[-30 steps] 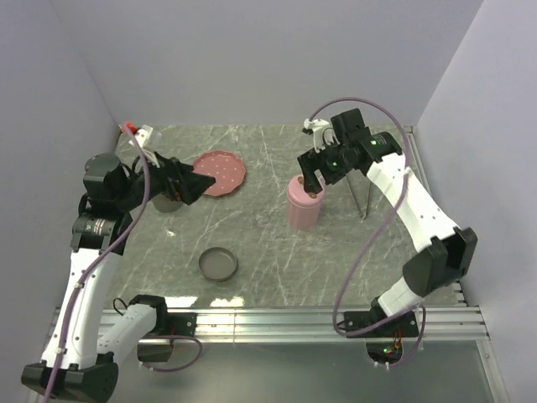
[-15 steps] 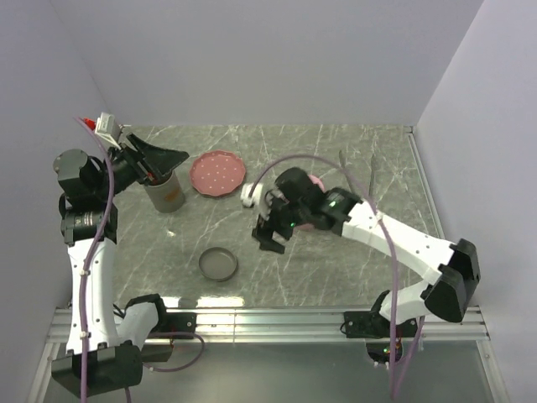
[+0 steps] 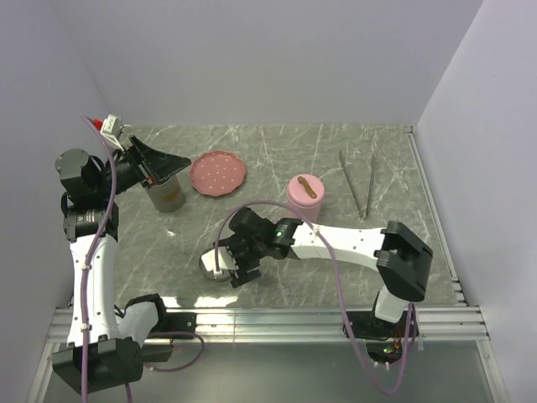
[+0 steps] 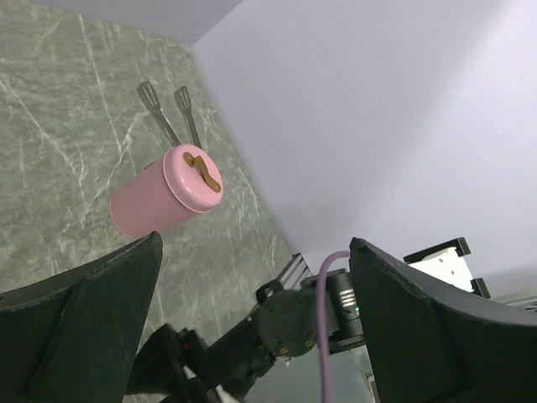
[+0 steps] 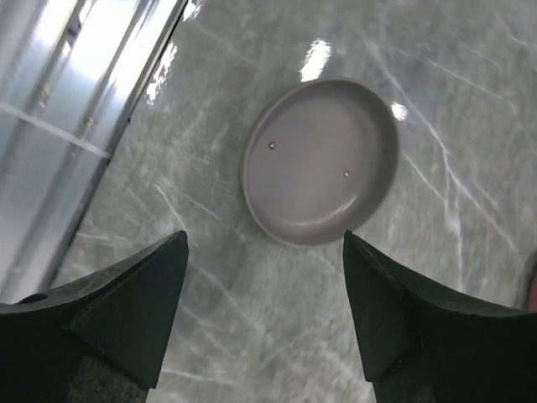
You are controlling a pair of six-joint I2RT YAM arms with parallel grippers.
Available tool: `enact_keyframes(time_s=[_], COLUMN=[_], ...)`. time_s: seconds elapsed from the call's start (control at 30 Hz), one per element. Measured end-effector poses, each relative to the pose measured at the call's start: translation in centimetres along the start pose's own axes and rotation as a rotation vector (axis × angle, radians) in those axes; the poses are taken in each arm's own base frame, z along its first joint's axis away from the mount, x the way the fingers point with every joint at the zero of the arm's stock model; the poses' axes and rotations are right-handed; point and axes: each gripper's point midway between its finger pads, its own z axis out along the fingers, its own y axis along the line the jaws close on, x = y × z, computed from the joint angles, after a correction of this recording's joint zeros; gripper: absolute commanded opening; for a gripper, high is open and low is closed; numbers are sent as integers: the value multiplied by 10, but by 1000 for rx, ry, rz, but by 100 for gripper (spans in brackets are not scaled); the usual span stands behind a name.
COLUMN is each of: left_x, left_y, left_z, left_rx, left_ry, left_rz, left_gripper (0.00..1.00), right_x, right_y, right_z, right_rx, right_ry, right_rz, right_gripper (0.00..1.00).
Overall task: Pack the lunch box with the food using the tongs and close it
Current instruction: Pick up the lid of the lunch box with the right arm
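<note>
The grey lunch box stands open at the left, and its grey lid lies flat near the front. My right gripper hovers open just over the lid, which lies ahead of the fingertips without touching them. Above the grey box my left gripper hangs wide open and empty. The tongs lie at the back right. On the pink dotted plate I can make out no food.
A pink canister with a brown strap on its lid stands mid-table, left of the tongs. The metal rail runs along the front edge, close to the grey lid. Walls close in left, back and right.
My right arm swung from the pink canister down to the front left, over the grey lid. The left gripper shifted only a little above the grey box and now holds still.
</note>
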Motion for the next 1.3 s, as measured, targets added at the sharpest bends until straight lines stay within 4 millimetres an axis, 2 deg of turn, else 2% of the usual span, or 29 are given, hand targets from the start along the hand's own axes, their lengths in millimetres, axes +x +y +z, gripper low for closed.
enact_keyframes(time_s=[0.1,0.33,0.6,0.8,0.83,0.9,1.0,1.03,1.13,1.3], left_x=[2,3,6,9,9,10,13,13,16,17], left_y=[-2,4,9,14,14,15,17,18,20,23], left_z=[-1,0,0,-1,-1,-1,-1,-1,-2,-3], left_rx=[6,-4,-14,-26,-25,-22,-16,-15,-22,-30], left_ry=[6,19,30,34,37,45,63,67,74,76], left_rz=[8,-6,-3,-10,-13,-21,-35,-34,-21,25], left_gripper=[99,99,99,99,99,99,99,99,99,99], right_x=[11,27,43,60,62,66,66,66,66,55], right_y=[4,-5,-11,-4,-3,-2,-5,-5,-6,-3], right_z=[15,24,38,52,54,58,63,64,66,64], right_rx=[-30,-20,-22,-61,-66,-78,-76,-78,-76,-82], right_ry=[43,104,149,196,201,214,217,219,224,196], right_rz=[-97,-232,-318,-350,-350,-350,-350,-348,-324,-215], right_gripper=[78,72,55,55,48,43,28,16,0,0])
